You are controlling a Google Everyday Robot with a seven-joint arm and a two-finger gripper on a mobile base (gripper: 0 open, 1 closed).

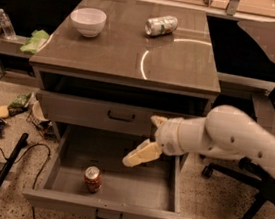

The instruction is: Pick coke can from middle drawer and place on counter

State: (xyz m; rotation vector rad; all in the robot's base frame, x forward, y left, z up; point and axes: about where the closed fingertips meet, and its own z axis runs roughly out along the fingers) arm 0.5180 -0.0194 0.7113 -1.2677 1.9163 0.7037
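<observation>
**Gripper above the open drawer, can not yet taken**

I have the gripper hanging over the middle drawer, which stands pulled out beneath the shut upper drawer. The pincer is open; nothing shows in it. The coke can stands upright on the drawer floor near the front left, at about 7 o'clock from the gripper and apart from it. I judge the step in hand to be the reach. I would shift toward 7 o'clock first, centre over the silver top, then come straight down, minding the left wall and the front lip. For placing, the counter has bare room mid-top, between the white bowl at 10 o'clock and the pale can at 1 o'clock.
</observation>
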